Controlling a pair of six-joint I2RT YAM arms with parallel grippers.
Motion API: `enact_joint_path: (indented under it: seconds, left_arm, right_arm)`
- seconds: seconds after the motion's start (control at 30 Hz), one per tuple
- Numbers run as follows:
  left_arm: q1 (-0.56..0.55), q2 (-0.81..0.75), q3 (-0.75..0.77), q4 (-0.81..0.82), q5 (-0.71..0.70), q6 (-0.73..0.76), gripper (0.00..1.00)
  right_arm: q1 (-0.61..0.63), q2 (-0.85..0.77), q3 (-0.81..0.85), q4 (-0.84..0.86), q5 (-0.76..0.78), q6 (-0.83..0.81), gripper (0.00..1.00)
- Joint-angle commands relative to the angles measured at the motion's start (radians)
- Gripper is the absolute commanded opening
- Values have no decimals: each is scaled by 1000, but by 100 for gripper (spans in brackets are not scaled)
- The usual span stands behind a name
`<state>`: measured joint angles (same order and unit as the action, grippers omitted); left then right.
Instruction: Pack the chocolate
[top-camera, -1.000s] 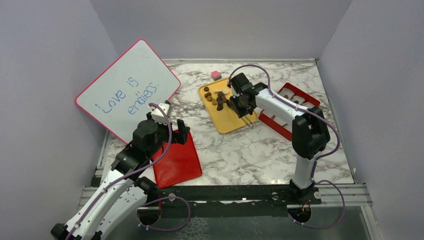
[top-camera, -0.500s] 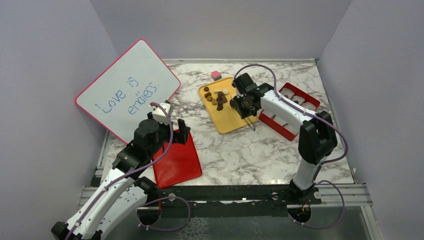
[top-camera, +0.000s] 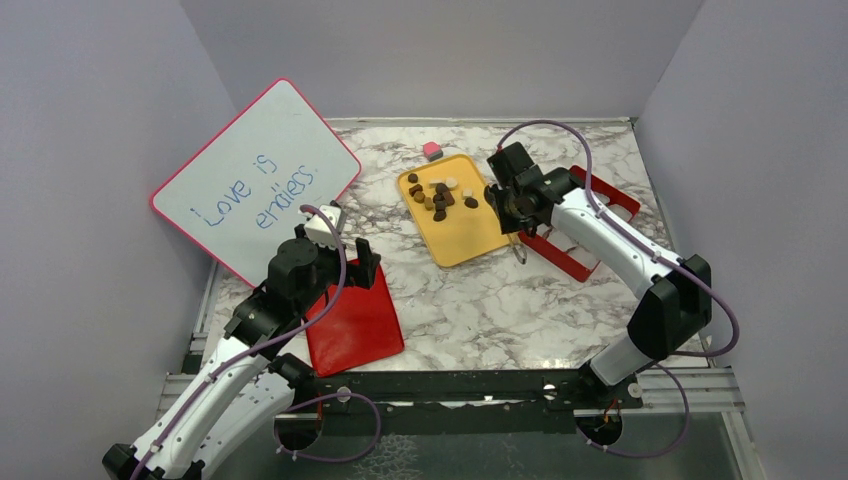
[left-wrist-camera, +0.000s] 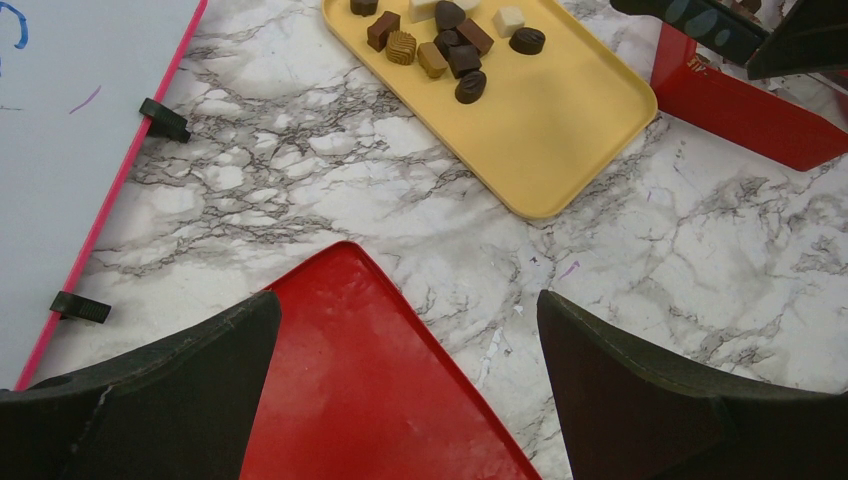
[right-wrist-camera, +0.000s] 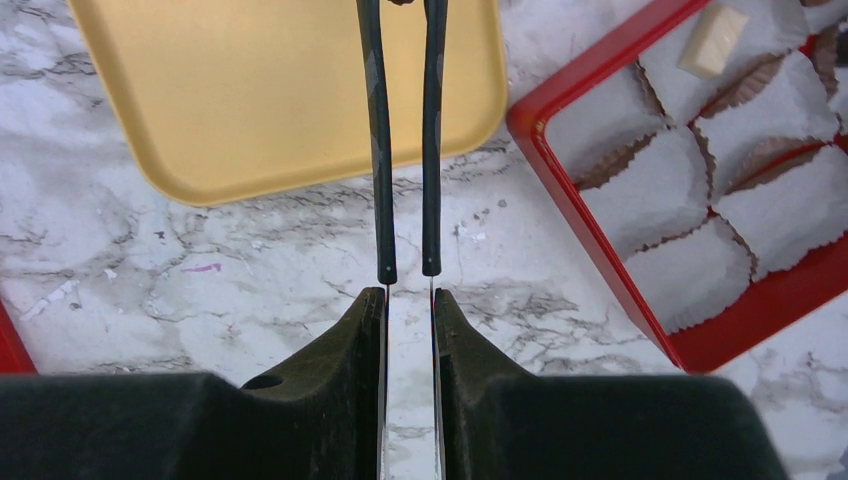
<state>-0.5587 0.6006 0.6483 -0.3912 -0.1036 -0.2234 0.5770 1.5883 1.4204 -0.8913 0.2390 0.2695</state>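
Chocolate (top-camera: 438, 197): brown and cream pieces clustered on the yellow tray (top-camera: 465, 235), upper centre. Right gripper (right-wrist-camera: 408, 300), clamped on tweezers (right-wrist-camera: 378, 150), has swung from the cluster toward the red box (right-wrist-camera: 562, 180) at right — likely a transfer, though the tweezer tips are out of frame. Left gripper (left-wrist-camera: 408, 305), lower left, is wide open and empty.

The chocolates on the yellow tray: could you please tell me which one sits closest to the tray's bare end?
The dark brown oval piece, at the cluster's edge; every other piece lies farther up the yellow tray.
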Motion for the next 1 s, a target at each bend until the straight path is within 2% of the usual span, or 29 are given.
enact_joint_path:
  seconds: [0.0, 0.47, 0.73, 0.97]
  left_arm:
    - [-2, -11, -6, 15, 4, 5, 99]
    - [-2, -6, -8, 20, 26, 2, 99]
    - [-3, 5, -9, 25, 49, 1, 99]
    - [-3, 16, -9, 27, 51, 1, 99]
  right_arm:
    - [-10, -63, -8, -67, 103, 56, 22]
    - [-215, -85, -46, -149, 167, 94, 23]
    - [-354, -86, -135, -88, 133, 83, 23]
    - [-418, -79, -189, -31, 95, 67, 24]
